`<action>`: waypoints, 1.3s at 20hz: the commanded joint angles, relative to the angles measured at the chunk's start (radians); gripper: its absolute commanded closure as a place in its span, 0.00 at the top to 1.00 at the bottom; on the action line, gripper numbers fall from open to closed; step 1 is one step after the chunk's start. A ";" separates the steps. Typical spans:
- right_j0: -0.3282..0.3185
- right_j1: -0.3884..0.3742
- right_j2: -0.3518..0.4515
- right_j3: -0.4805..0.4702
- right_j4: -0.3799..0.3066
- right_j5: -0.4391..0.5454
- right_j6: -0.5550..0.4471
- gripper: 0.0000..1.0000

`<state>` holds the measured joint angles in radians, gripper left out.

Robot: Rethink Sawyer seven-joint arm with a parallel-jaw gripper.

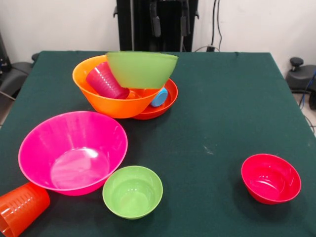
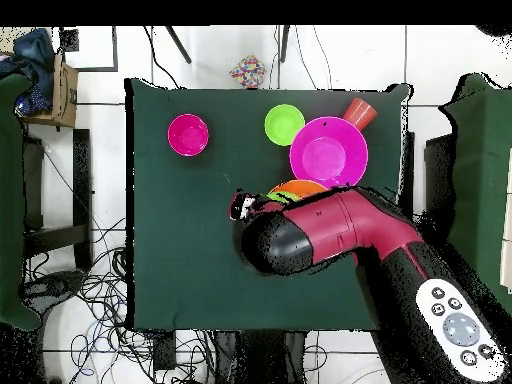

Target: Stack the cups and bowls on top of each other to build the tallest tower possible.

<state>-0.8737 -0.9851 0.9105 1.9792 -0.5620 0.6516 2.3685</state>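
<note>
The tower [image 1: 129,86] is seen on the counter [image 1: 222,98], just behind the large pink bowl [image 1: 73,152]: an orange bowl [image 1: 106,101] on a red-orange bowl [image 1: 165,101], topped by a tilted green bowl [image 1: 141,68]. The tool is open and empty; in the overhead view the arm [image 2: 330,232] is stretched over the tower.

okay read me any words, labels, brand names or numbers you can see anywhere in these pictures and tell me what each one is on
None: no readable text in either view.
The large pink bowl, large orange bowl, small lime green bowl and small crimson bowl are plain, unmarked plastic.
The orange cup has only moulded ridges.
The arm's white button panel in the overhead view has round marks, too small to read.
</note>
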 commanded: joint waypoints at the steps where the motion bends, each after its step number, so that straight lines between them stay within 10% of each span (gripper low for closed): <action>1: 0.001 0.007 0.045 0.019 -0.069 0.044 -0.275 1.00; 16: -0.009 -0.015 0.072 -0.014 -0.027 0.069 -0.248 1.00; 26: 0.218 0.067 -0.164 -0.228 -0.312 -0.195 0.072 1.00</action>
<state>-0.7847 -0.9854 0.8870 1.8883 -0.6819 0.5975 2.3685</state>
